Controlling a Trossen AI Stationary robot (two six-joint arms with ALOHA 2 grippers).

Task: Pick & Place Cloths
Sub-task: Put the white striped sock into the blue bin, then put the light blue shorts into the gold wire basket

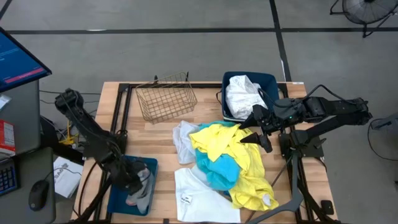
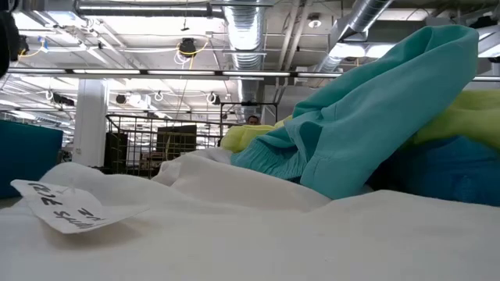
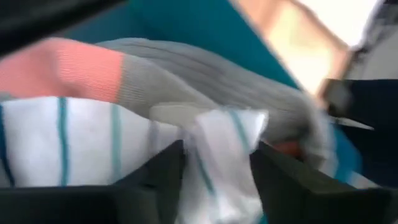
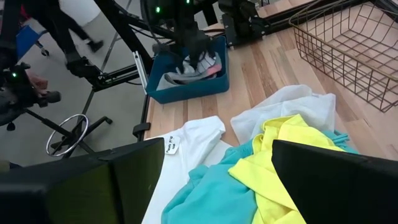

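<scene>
The left gripper (image 3: 214, 171) lets go of one striped sock (image 3: 93, 143) between its fingers, a grey-and-coral sock (image 3: 155, 78) just behind, inside one blue bin (image 1: 121, 199). The right gripper (image 1: 264, 134) hangs open above the pile: one yellow cloth (image 1: 239, 155), one teal (image 1: 217, 171), two white (image 1: 202, 196).

Bare tabletop (image 1: 134, 127) between wire basket (image 1: 166, 98) and left bin (image 1: 118, 198) (cloth heap (image 1: 224, 158) crowding the middle).

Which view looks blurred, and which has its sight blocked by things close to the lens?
Left wrist view: smeared and soft, the striped sock between the left gripper fingers barely sharp. Low view: the teal cloth and white cloth crowd the lens, hiding the table behind. High view: evenly lit, crisp.
</scene>
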